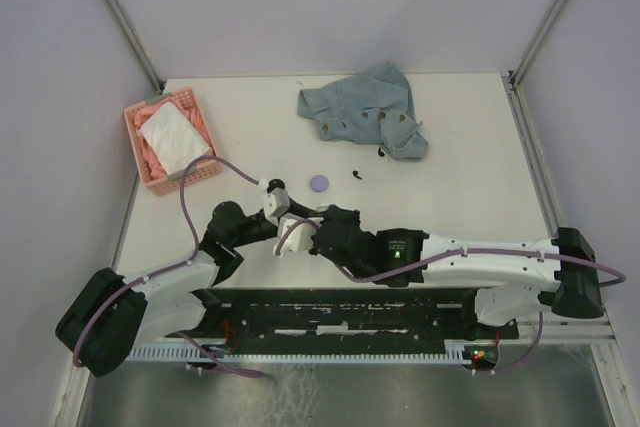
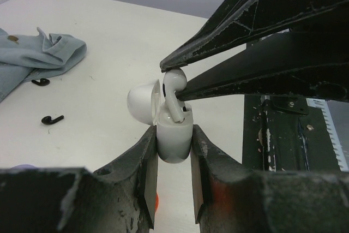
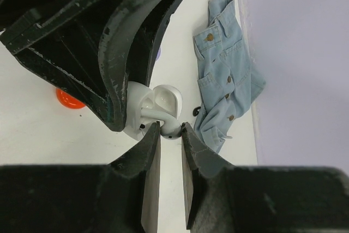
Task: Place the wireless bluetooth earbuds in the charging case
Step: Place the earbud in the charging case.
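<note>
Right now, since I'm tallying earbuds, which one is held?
The white earbud, pinched by the right gripper at the open white case; the two black earbuds lie loose on the table beside the denim shirt.

A crumpled denim shirt [image 1: 365, 107] lies well apart from a pink basket [image 1: 190, 177] holding white cloth [image 1: 175, 135].

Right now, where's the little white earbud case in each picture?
Top camera: can't pick it out; hidden where the two arms meet.
Left wrist: white case low in the middle, lid open.
Right wrist: white case in the middle.
Shared landmark: the blue denim shirt.
</note>
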`<state>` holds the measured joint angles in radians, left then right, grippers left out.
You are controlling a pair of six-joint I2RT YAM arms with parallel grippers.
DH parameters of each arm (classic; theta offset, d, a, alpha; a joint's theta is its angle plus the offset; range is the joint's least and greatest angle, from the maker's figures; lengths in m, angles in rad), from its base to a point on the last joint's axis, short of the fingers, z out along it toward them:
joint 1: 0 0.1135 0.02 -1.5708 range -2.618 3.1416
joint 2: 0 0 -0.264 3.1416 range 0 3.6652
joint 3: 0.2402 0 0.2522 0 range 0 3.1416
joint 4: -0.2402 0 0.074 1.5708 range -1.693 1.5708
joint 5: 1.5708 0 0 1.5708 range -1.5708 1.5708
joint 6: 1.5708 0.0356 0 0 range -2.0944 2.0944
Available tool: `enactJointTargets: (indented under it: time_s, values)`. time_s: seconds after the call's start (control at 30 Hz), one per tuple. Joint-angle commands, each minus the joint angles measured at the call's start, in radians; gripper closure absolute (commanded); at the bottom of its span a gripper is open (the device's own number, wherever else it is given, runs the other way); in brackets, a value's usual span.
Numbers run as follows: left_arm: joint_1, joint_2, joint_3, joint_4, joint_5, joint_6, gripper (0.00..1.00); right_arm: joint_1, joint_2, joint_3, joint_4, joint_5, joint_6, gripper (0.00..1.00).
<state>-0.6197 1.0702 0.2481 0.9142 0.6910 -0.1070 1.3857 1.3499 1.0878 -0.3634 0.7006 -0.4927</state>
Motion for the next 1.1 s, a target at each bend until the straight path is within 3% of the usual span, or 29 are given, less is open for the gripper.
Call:
enactJointTargets:
  time_s: [0.0, 0.4, 0.87, 1.07]
  values:
    - [-0.003, -0.002, 0.046, 0.048, -0.024, -0.022, 0.97, 0.025, 0.006, 0.017, 0.002, 0.002, 0.003, 0.88]
    - [-0.003, 0.005, 0.048, 0.032, -0.076, -0.023, 0.97, 0.036, 0.004, 0.073, -0.084, -0.107, 0.073, 0.81]
    - [-0.003, -0.006, 0.018, 0.099, -0.050, -0.026, 0.97, 0.030, 0.012, 0.062, -0.046, -0.162, 0.136, 0.78]
    - [-0.004, -0.011, 0.005, 0.124, -0.050, -0.028, 0.97, -0.059, 0.003, 0.077, -0.070, -0.275, 0.248, 0.78]
